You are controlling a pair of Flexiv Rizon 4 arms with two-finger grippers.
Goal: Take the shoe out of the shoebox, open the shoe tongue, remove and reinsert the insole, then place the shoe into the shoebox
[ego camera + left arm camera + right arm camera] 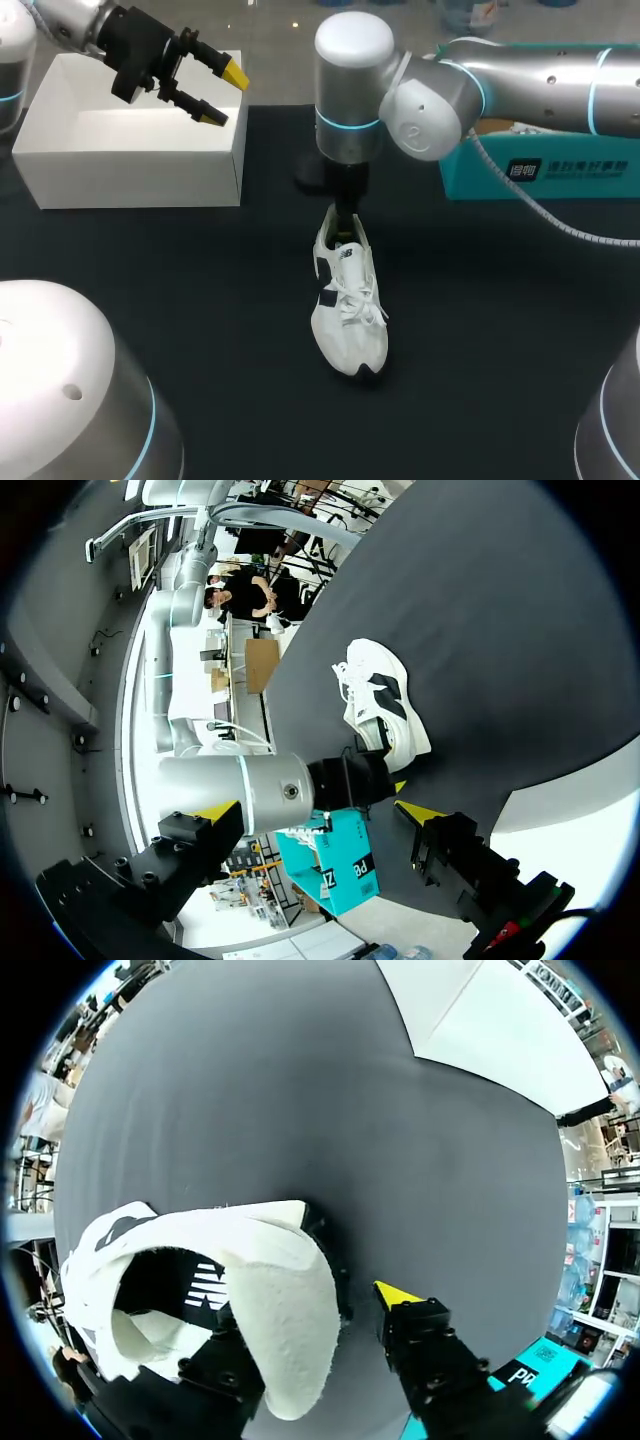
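Straddling shoe (272,1305) heel, right fingers (418,1328); head view hides this.

Left arm (70,20), right arm (520,75): brushed-silver tubes, bulbous rounded joints, thin cyan ring at each joint. Left gripper (224,95): black angular body, yellow wedge tips. Grey ribbed cable (548,218) runs off right arm.

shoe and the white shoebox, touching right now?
Apart. The head view shows the shoe lying on the black table, with a bare strip of table between it and the white shoebox.
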